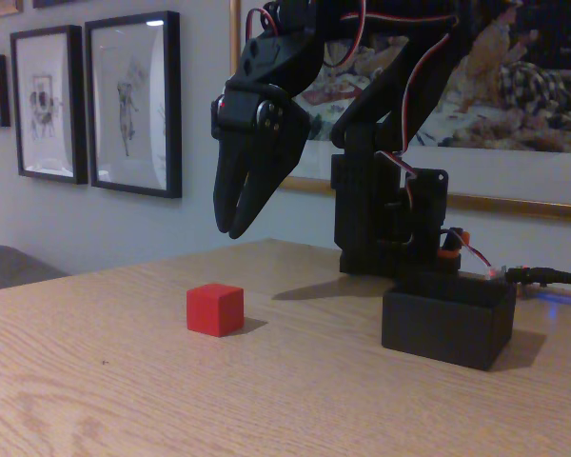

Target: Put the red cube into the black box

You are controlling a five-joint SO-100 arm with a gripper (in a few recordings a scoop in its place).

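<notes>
Light oak-grained wooden tabletop [124, 381] fills the foreground of the fixed view, and on it sits the small matte bright-red cube [215, 309], resting flat with 3 faces visible. To its right in the picture, well apart from it, stands the low matte black open-topped box [447, 325], just in front of the black robot base [385, 214] with its red and white wires. Above the cube and slightly right of it hangs the black 2-finger gripper [236, 228], pointing down, its fingertips almost together with nothing between them, clear of the cube. Black-framed pictures [133, 103] hang on the pale wall behind.
</notes>
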